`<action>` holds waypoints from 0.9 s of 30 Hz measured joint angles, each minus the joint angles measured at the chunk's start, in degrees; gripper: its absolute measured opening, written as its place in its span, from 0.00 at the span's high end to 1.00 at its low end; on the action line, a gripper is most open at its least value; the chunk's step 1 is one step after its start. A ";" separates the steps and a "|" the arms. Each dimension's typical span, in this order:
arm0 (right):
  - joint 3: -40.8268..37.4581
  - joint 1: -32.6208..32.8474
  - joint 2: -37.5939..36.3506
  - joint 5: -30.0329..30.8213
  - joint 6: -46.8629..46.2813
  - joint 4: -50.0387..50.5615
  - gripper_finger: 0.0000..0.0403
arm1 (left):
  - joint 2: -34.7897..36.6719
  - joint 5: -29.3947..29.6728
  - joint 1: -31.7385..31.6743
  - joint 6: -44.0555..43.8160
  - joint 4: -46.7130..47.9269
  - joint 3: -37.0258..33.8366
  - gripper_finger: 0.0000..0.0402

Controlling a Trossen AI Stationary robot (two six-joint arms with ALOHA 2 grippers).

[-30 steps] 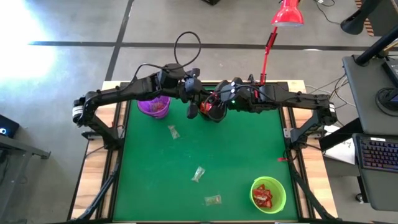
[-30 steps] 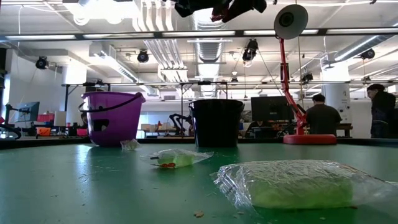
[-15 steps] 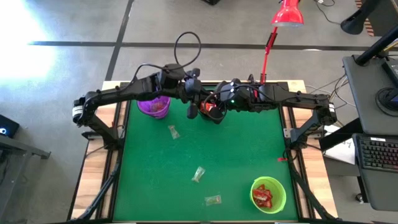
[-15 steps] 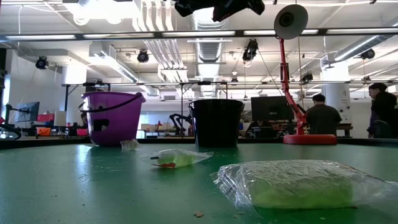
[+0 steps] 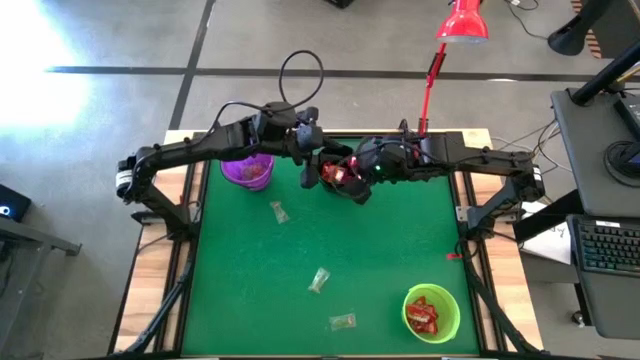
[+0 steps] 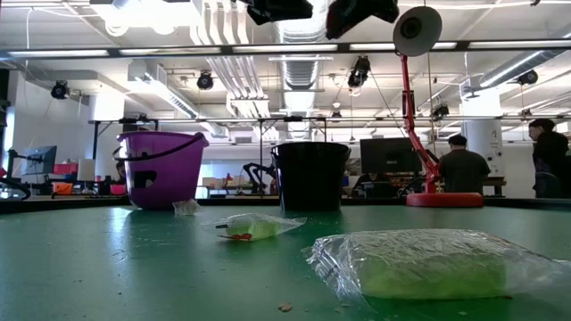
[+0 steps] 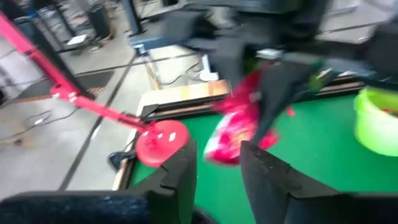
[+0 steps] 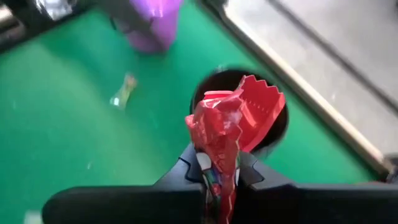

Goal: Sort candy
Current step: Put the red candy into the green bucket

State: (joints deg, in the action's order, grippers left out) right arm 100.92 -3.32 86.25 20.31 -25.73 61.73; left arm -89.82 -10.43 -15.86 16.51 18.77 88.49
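The green table (image 5: 320, 250) holds a purple cup (image 5: 247, 170), a black cup (image 6: 310, 176) and a green cup (image 5: 432, 312). Above the black cup, the right end effector (image 8: 219, 167) pinches a red candy (image 8: 231, 130). The left end effector (image 7: 217, 168) beside it is open, holding nothing.

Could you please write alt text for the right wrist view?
The right gripper is shut on a red candy above the black cup. On the green table beyond lie a pale candy and the purple cup.
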 joint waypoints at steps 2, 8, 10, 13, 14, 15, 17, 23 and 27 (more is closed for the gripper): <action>0.00 0.60 -0.47 -2.83 -1.88 3.15 0.98 | 0.18 2.38 0.00 0.03 0.85 0.00 0.71; 0.00 4.91 -1.31 -10.21 -9.62 12.45 0.98 | 0.58 3.95 0.00 0.04 3.83 0.00 0.66; 0.00 7.27 -1.50 -11.13 -12.07 15.13 0.98 | 0.72 3.93 0.00 0.04 4.69 0.00 0.65; 0.00 11.18 -1.61 -12.92 -15.45 19.06 0.98 | 0.72 3.93 0.00 -0.01 6.46 0.00 0.65; 0.00 12.60 -1.61 -13.57 -16.31 20.44 0.98 | 0.72 3.93 0.00 -0.08 6.90 0.00 0.65; 0.00 13.98 -1.61 -14.15 -17.05 22.00 0.98 | 0.72 3.93 0.00 -0.20 7.16 0.00 0.65; 0.00 16.70 -1.54 -14.95 -18.62 25.90 0.98 | 0.72 3.93 0.00 -0.33 7.69 0.00 0.65; -2.36 25.00 -2.58 -17.55 -27.22 27.37 0.98 | 0.74 3.90 0.11 -1.08 9.68 0.00 0.65; -5.37 32.15 -3.42 -19.02 -34.66 28.08 0.98 | 0.76 3.88 0.53 -1.61 11.36 0.00 0.65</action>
State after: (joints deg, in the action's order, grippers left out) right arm 95.55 28.84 82.83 1.29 -60.39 89.81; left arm -89.06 -6.55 -15.33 14.90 30.13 88.49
